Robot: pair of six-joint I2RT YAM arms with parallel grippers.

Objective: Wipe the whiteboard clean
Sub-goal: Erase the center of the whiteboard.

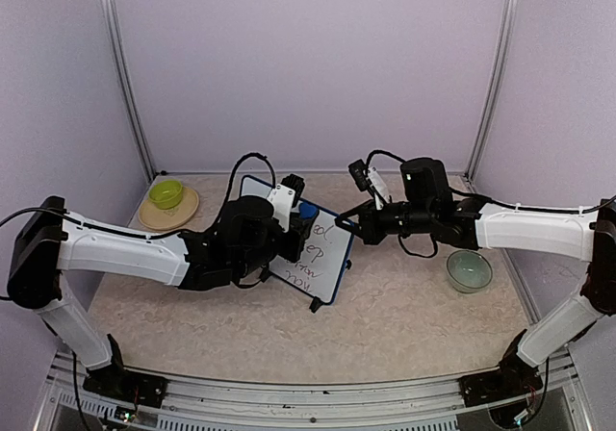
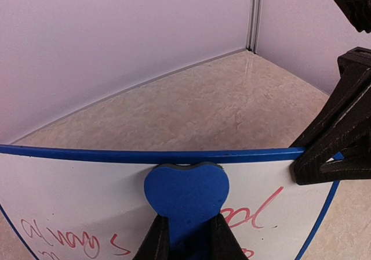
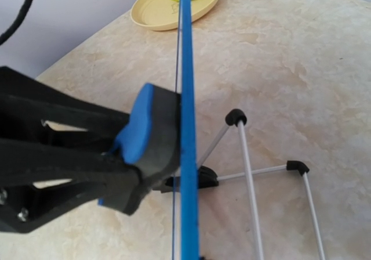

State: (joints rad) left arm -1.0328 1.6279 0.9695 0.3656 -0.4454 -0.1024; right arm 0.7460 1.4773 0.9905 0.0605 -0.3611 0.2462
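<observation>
– Two hands, both busy?
– Yes. The left hand (image 2: 190, 237) is closed on a blue heart-shaped eraser (image 2: 185, 193), which is pressed flat against the whiteboard (image 1: 322, 253) just under its top frame edge.
– And the right hand (image 1: 348, 227)?
– Pinched tight on the board's top corner, on its own side.
– Where does the board stand?
– Mid-desk (image 1: 404, 306), between the two arms, propped at a tilt on its fold-out legs (image 3: 249, 167). Red handwriting shows on its face.
</observation>
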